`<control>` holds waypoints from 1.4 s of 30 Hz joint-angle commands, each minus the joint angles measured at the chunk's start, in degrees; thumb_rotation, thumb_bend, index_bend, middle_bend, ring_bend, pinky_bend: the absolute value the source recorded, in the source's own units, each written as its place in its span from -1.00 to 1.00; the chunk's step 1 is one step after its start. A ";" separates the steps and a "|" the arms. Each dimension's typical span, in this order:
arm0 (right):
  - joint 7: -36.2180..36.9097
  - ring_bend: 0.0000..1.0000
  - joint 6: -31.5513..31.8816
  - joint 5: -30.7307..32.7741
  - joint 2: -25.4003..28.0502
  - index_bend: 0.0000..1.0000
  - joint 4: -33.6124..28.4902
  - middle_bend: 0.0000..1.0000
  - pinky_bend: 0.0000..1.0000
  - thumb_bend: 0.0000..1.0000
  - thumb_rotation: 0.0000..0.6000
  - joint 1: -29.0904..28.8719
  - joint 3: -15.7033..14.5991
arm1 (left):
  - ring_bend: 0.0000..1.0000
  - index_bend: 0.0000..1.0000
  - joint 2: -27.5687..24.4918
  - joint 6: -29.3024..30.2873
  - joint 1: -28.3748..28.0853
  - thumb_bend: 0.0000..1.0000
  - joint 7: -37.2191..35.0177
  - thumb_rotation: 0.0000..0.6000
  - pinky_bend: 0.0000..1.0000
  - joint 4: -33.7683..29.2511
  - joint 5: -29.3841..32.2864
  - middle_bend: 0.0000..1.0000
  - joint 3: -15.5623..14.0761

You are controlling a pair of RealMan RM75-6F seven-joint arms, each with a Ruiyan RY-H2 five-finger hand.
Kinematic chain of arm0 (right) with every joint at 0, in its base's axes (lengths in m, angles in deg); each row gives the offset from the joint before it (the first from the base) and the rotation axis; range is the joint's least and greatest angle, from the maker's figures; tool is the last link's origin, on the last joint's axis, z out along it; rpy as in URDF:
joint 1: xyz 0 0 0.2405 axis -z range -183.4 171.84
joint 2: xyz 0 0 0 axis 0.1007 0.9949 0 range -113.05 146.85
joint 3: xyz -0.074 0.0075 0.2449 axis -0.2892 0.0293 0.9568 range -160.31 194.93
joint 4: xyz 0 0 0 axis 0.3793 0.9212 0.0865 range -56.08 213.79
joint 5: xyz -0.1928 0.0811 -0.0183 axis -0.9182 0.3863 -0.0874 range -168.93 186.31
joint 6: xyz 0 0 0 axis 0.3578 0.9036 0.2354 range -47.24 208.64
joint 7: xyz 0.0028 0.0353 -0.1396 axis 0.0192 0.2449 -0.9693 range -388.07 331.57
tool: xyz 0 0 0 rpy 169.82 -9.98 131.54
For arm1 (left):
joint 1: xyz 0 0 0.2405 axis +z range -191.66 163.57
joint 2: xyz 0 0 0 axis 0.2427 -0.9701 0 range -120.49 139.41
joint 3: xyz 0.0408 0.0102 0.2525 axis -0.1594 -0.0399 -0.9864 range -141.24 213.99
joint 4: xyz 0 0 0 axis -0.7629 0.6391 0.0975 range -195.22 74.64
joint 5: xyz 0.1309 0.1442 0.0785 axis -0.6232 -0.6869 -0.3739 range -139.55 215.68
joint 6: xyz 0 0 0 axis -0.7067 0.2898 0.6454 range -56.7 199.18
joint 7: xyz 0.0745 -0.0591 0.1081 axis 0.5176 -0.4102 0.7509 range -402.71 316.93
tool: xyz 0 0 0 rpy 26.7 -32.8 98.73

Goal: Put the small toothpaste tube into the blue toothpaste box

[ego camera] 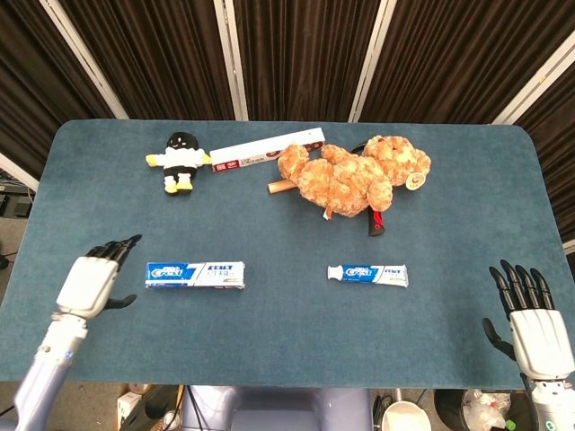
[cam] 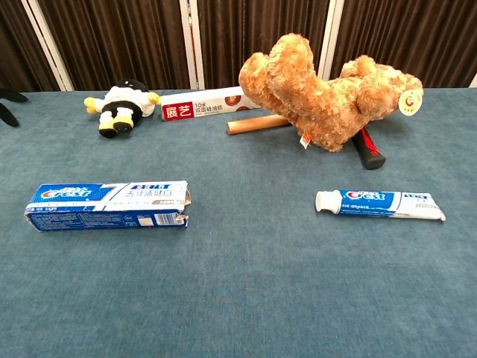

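The blue toothpaste box (ego camera: 195, 274) (cam: 107, 204) lies flat on the left half of the table, its open flap end facing right. The small toothpaste tube (ego camera: 367, 274) (cam: 379, 203) lies on the right half, white cap pointing left. My left hand (ego camera: 92, 280) hovers just left of the box, fingers apart and holding nothing; only dark fingertips (cam: 7, 104) show at the chest view's left edge. My right hand (ego camera: 531, 321) stays at the table's near right corner, fingers spread, well right of the tube.
At the back of the blue table (ego camera: 287, 206) lie a brown teddy bear (ego camera: 352, 175), a black-and-white doll (ego camera: 181, 161), a long white and red box (ego camera: 267, 149), a wooden stick (cam: 257, 124) and a black-handled tool (cam: 371, 153) under the bear.
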 commanded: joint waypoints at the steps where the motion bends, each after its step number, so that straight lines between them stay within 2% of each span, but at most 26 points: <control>1: 0.49 -1.00 0.11 0.18 0.12 -1.00 0.11 -1.00 -0.92 -0.28 1.00 0.09 0.06 | -0.57 -0.78 5.17 -4.98 -5.47 -0.69 9.94 1.00 -0.45 0.69 9.28 -0.56 2.62; 4: 1.08 -1.00 0.20 0.35 0.26 -1.00 0.20 -1.00 -0.92 -0.28 1.00 0.18 0.08 | -0.59 -0.80 7.87 -5.99 -7.62 -0.66 14.11 1.00 -0.53 2.16 14.78 -0.61 3.38; 9: 1.55 -1.00 0.28 0.40 0.41 -1.00 0.26 -1.00 -0.92 -0.28 1.00 0.25 0.07 | -0.59 -0.80 10.31 -7.63 -10.15 -0.58 17.40 1.00 -0.54 3.05 21.49 -0.62 3.89; 17: 1.69 -1.00 0.33 0.20 0.37 -1.00 0.19 -1.00 -0.92 -0.28 1.00 0.23 0.02 | -0.57 -0.74 15.15 -8.08 -14.09 -0.49 21.60 1.00 -0.53 6.27 27.40 -0.56 3.54; 23: 1.88 -1.00 0.32 0.26 0.39 -1.00 0.22 -1.00 -0.92 -0.28 1.00 0.21 0.06 | -0.42 -0.58 16.88 -7.22 -15.74 -0.40 22.94 1.00 -0.43 7.36 29.19 -0.37 2.93; 28: 1.91 -1.00 0.43 0.12 0.41 -1.00 0.21 -1.00 -0.92 -0.28 1.00 0.21 0.05 | -0.16 -0.33 17.74 -6.68 -16.35 -0.19 21.66 1.00 -0.20 8.20 28.01 -0.07 2.40; 30: 1.83 -1.00 0.37 0.05 0.40 -1.00 0.21 -1.00 -0.92 -0.28 1.00 0.20 -0.01 | -0.12 -0.29 17.90 -6.39 -16.33 -0.15 20.43 1.00 -0.16 8.33 26.33 -0.02 2.10; 42: 1.77 -1.00 -0.65 0.37 0.54 -1.00 -0.21 -1.00 -0.92 -0.28 1.00 -0.30 0.08 | -0.06 -0.23 16.09 -5.81 -16.68 -0.11 13.45 1.00 -0.11 7.97 16.27 0.04 0.84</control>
